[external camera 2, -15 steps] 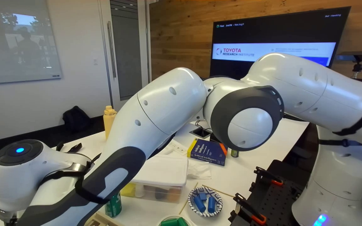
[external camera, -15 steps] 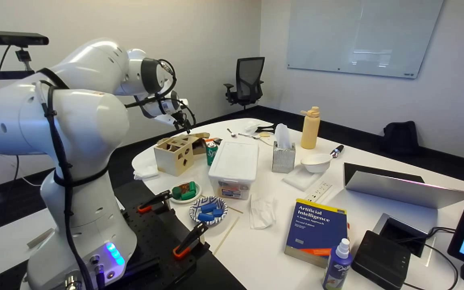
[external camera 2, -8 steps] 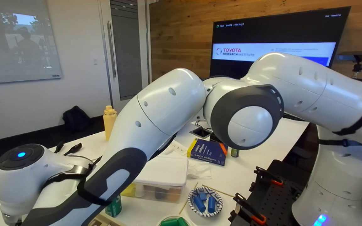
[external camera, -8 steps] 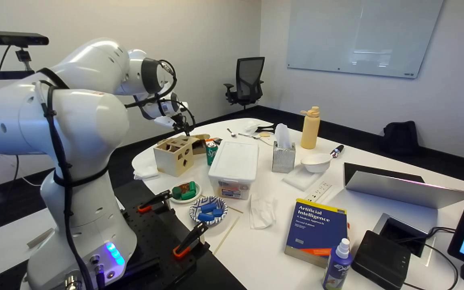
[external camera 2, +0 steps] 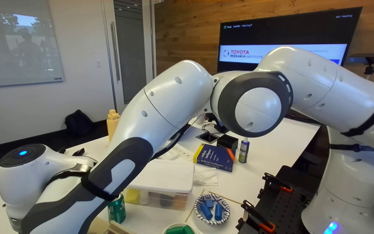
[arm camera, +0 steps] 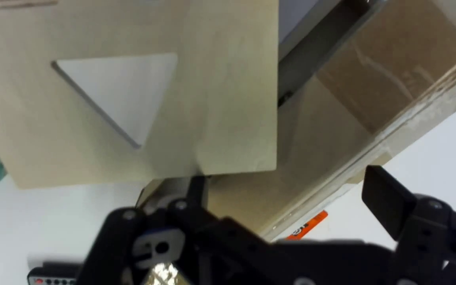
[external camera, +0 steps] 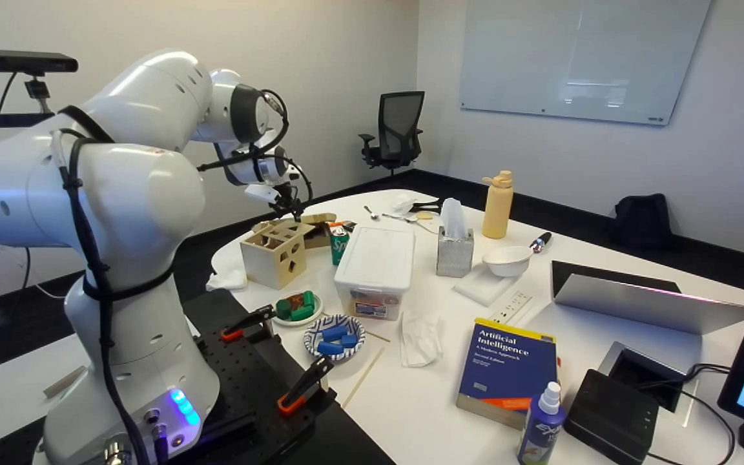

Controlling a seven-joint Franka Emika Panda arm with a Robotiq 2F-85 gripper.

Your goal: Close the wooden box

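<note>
The light-tan wooden box stands on the table close to the robot in an exterior view, with cut-out shapes in its side. Its top panel reaches past the box's far edge; how it seats is hard to tell. In an exterior view only a corner of the box shows at the bottom edge. My gripper is just beyond the box. In the wrist view a flat wooden panel with a triangular hole fills the upper left. My gripper is open, one finger at the panel's edge, apparently touching it, the other apart.
A brown cardboard box lies behind the wooden box. A green can and a white-lidded plastic container stand beside it. A plate of green blocks, a bowl of blue blocks and a white cloth are near.
The wooden box and the white cloth have shifted slightly left and nearer the robot in an exterior view. The gripper has come lower and drawn back; the arm's elbow has risen.
</note>
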